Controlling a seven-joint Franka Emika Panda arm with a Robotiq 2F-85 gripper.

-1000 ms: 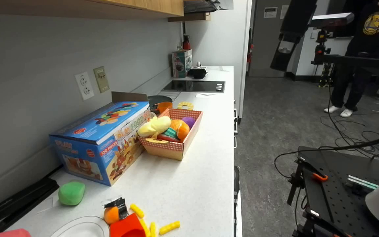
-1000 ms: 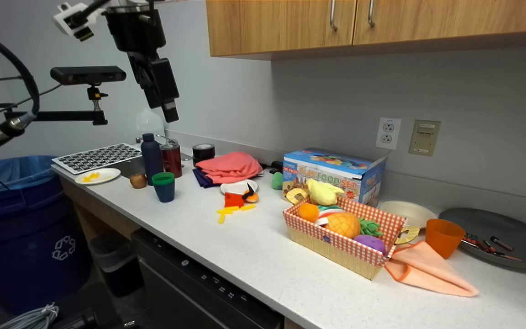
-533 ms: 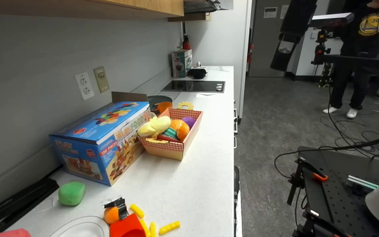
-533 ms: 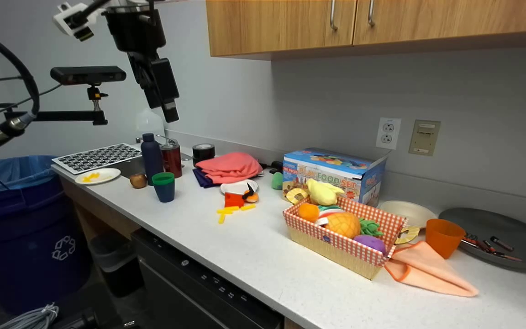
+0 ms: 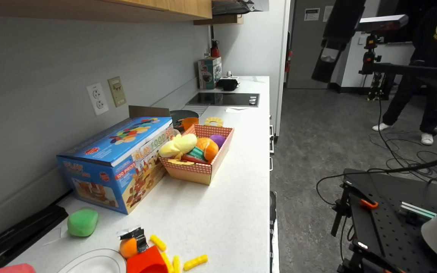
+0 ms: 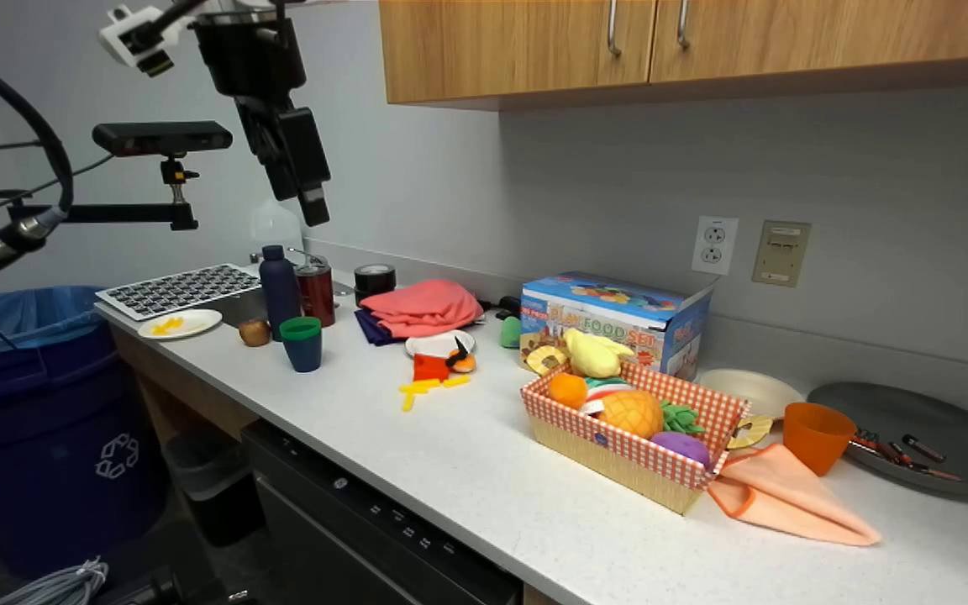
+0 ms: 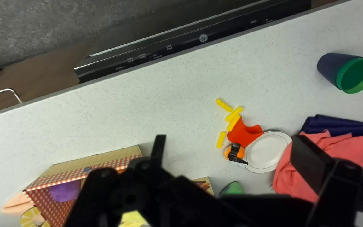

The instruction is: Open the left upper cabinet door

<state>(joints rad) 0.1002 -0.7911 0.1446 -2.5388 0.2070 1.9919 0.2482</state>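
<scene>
The left upper cabinet door point(image 6: 513, 46) is light wood and closed in an exterior view. Its metal handle point(image 6: 612, 29) hangs near its right edge. The right door point(image 6: 837, 38) beside it is closed too, with its own handle point(image 6: 682, 23). The cabinet's lower part point(image 5: 190, 8) also shows at the top of an exterior view; its doors' upper parts are cut off. My gripper point(image 6: 303, 197) hangs in the air left of the cabinet, apart from it. In the wrist view my gripper point(image 7: 228, 142) points down at the counter, fingers wide apart with nothing between them.
Below the cabinet, the counter point(image 6: 450, 454) bears a play food box point(image 6: 602, 315), a checkered basket point(image 6: 618, 458) of toy food, an orange cup point(image 6: 816, 437), a dark bottle point(image 6: 278, 290) and cloths. A camera on a stand point(image 6: 163, 139) is near the arm.
The arm, gripper and cabinet doors have not visibly moved. Only the person in the background has shifted, stepping to the right in an exterior view.
</scene>
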